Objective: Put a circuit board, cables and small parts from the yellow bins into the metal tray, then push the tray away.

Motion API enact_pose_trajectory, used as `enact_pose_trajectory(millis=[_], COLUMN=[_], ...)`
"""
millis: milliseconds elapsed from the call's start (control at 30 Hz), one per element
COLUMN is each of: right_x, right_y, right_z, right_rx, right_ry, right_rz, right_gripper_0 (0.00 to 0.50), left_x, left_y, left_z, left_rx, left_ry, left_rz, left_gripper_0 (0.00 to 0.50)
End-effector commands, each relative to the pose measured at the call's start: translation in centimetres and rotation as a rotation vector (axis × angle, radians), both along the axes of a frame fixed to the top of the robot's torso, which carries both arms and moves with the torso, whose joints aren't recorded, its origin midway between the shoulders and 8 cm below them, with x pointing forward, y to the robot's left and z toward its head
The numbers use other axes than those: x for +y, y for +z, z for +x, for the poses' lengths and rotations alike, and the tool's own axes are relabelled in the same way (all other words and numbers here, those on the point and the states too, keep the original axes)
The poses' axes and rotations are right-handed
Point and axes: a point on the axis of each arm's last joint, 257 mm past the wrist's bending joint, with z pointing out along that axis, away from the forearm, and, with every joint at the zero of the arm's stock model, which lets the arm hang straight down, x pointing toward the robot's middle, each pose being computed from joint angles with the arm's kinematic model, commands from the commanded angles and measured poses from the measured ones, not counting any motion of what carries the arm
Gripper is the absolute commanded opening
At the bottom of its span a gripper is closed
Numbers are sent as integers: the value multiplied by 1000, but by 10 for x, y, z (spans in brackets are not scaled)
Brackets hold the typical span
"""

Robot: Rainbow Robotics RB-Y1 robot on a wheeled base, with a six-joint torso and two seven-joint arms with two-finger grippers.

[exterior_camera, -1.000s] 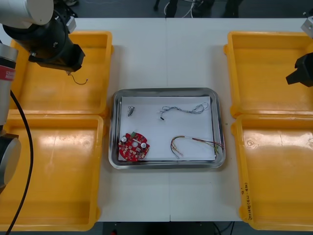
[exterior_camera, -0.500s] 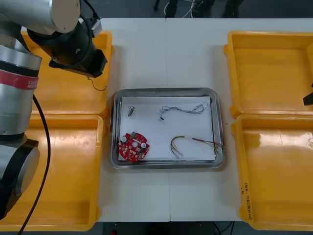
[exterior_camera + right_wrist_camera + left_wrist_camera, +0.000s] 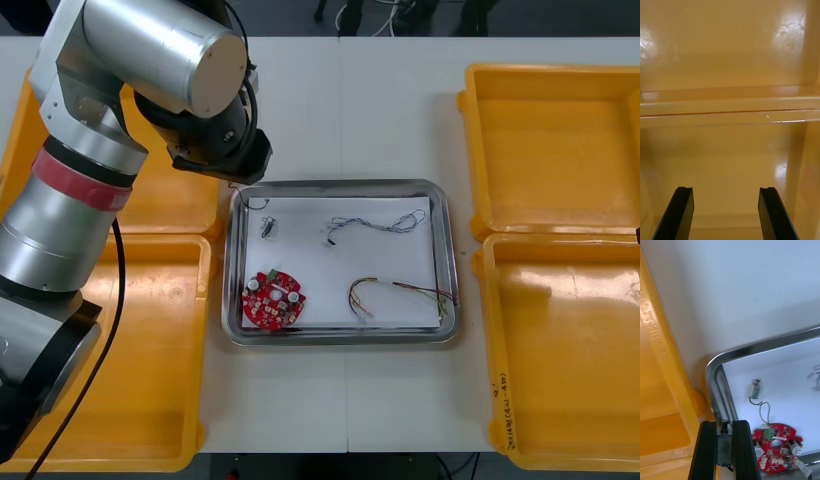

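My left gripper (image 3: 241, 181) hovers over the far left corner of the metal tray (image 3: 340, 185), shut on a small metal piece with a thin black wire (image 3: 725, 428). The wire's thin tail (image 3: 257, 203) dangles just inside the tray rim (image 3: 752, 348). On the tray's white inside lie a round red circuit board (image 3: 275, 298), a small metal part (image 3: 268, 227), a blue and white cable (image 3: 375, 225) and a red and yellow cable (image 3: 400, 293). The board (image 3: 777, 444) and the part (image 3: 756, 389) lie nearer than my left fingers (image 3: 707, 450). My right gripper (image 3: 725, 192) is open above the right-hand bins.
Two yellow bins (image 3: 110, 350) flank the tray on the left and two (image 3: 555, 150) on the right. The rim between the right bins (image 3: 730, 107) runs across ahead of my right fingers. Bare table lies beyond the tray's far edge.
My left arm has swung right from the far left bin to the tray's far left corner, carrying the small metal piece. The right arm has drawn back past the right edge.
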Motion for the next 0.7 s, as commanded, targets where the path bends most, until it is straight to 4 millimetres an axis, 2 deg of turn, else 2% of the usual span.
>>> enact_pose_trajectory(millis=[33,233,700], right_x=[-16,-14,-8], right_y=[17,16,12], right_z=[-3,-3,-3], right_rx=[-28,-27,-26], right_ry=[-57,-56,-55], right_rz=[-12,-6,12], right_gripper_0=[500,500,500], left_x=[-39,-55,-61], left_y=[-6,-22,-64], left_z=[-8,-9,-3], left_rx=[-18,-25,-1], left_ry=[-20,-40,-27], left_rz=[-56,-83,-63], left_gripper_0=[0,1,1])
